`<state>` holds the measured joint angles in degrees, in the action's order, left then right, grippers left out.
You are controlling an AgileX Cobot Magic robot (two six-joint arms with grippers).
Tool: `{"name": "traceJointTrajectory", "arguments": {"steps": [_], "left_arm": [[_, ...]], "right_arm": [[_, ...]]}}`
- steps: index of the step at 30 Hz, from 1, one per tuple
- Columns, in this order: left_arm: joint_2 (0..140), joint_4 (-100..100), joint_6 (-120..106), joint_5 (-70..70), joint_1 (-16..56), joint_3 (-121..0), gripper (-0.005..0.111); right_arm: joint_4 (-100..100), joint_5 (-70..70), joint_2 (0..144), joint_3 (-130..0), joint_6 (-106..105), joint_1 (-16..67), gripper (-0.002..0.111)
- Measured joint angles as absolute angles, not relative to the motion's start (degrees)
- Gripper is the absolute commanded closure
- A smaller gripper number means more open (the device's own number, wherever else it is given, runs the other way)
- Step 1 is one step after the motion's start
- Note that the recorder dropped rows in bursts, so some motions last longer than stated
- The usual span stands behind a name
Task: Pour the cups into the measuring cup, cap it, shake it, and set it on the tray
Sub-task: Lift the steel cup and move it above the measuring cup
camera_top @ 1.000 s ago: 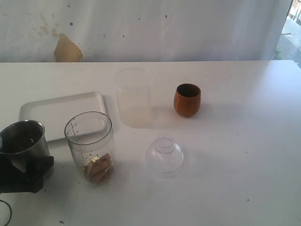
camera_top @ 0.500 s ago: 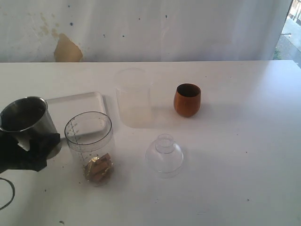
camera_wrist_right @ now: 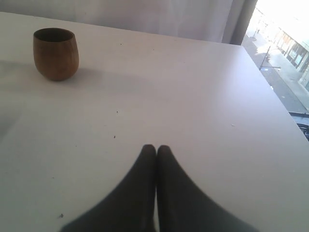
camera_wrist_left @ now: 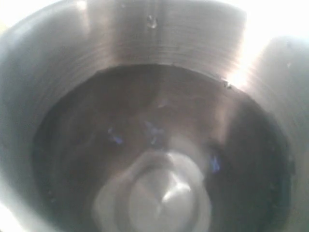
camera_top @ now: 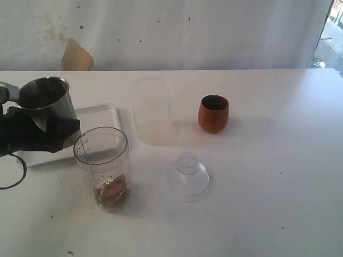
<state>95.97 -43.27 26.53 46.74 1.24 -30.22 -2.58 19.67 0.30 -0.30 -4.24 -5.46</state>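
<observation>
- The white table is flat and matte, with a few small dark specks on it.
- The tray is a flat white rectangle with rounded corners and a low rim. It lies at the left of the table, and my left arm hides its left end.
- The frosted cup stands upright just right of the tray. It is so pale that its edges are hard to make out.
- The measuring cup is tall, clear plastic with printed marks down its side. It stands uncapped on the table at the tray's near edge, with brown chunks in its bottom.
- The steel tumbler is tapered and shiny. My left gripper is clamped round it, holding it off the table over the tray's left part, just beside the measuring cup. My left wrist view shows only its brushed inside, which is dark and blurred.
- The clear dome lid has a short neck on top and rests on the table right of the measuring cup.
- The wooden cup is short, rounded and brown. It stands upright right of the frosted cup, and its inside is too dark to read.
- My right gripper is closed, empty, its black fingers pressed together, well apart from the wooden cup.
</observation>
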Motion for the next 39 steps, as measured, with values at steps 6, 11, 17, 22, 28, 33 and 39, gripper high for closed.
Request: {"name": "traceJointTrajectory", "arguments": {"steps": [6, 11, 17, 22, 28, 33, 39], "left_arm": [[96.0, -54.9, 37.8, 43.8, 1.2, -39.0, 0.107], [96.0, -60.0, 41.7, 43.7, 1.9, -41.9, 0.107], [96.0, -62.9, 42.1, 43.3, 6.0, -44.4, 0.107], [96.0, -63.6, 42.2, 42.0, 7.6, -46.3, 0.107], [96.0, -65.2, 41.3, 42.0, 7.9, -46.8, 0.107], [96.0, -68.0, 39.2, 42.0, 8.0, -46.8, 0.107], [96.0, -68.5, 38.6, 42.1, 8.0, -46.8, 0.107]], "right_arm": [[-2.6, 19.7, 0.3, -0.3, -4.1, -5.5, 0.108], [-2.6, 19.7, 0.3, -0.3, -4.1, -5.5, 0.108], [-2.6, 19.7, 0.3, -0.3, -4.1, -5.5, 0.108], [-2.6, 19.7, 0.3, -0.3, -4.1, -5.5, 0.108], [-2.6, 19.7, 0.3, -0.3, -4.1, -5.5, 0.108], [-2.6, 19.7, 0.3, -0.3, -4.1, -5.5, 0.108], [-2.6, 19.7, 0.3, -0.3, -4.1, -5.5, 0.108]]}}
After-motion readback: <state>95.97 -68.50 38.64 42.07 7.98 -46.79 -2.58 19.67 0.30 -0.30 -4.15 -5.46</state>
